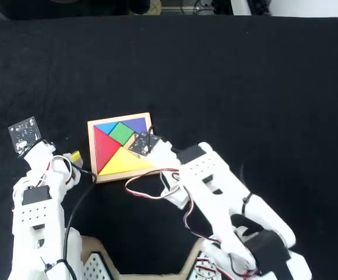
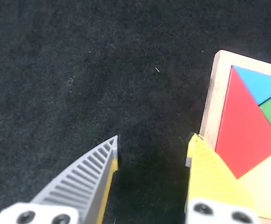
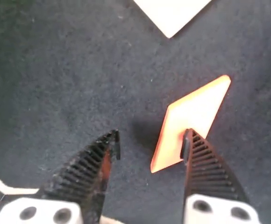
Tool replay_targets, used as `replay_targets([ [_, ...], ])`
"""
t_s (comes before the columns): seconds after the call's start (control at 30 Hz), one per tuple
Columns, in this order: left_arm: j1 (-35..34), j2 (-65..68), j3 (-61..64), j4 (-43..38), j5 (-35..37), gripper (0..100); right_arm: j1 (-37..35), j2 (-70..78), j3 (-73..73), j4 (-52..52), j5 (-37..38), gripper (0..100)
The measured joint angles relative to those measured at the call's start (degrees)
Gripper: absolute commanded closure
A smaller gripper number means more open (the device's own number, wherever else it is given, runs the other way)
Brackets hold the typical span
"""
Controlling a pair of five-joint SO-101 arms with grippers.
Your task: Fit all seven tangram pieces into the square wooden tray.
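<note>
The flat orange parallelogram piece looks light and stiff; pinch across its long edges. The right gripper and left gripper have fingers wide apart, empty.

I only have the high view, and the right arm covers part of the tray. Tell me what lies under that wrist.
Observer: Its wrist view shows an orange parallelogram piece flat on the black cloth, outside the tray.
Operator: Report that gripper.
Observer: The right gripper is open; one finger sits at the piece's edge, the other over bare cloth.
Operator: Now the left one.
Observer: The left gripper is open and empty, over cloth just beside the tray's rim.
</note>
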Motion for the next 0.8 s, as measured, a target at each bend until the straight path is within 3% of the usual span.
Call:
replay_targets([
  [0.37, 0.0, 0.0, 0.0, 0.0, 0.0, 75, 5.27, 10.9, -3.87, -6.86, 2.9, 78.0],
  [0.8, 0.0, -0.09, 0.09, 0.0, -0.09, 75, 5.27, 12.04, -4.04, -6.95, 3.43, 78.0],
])
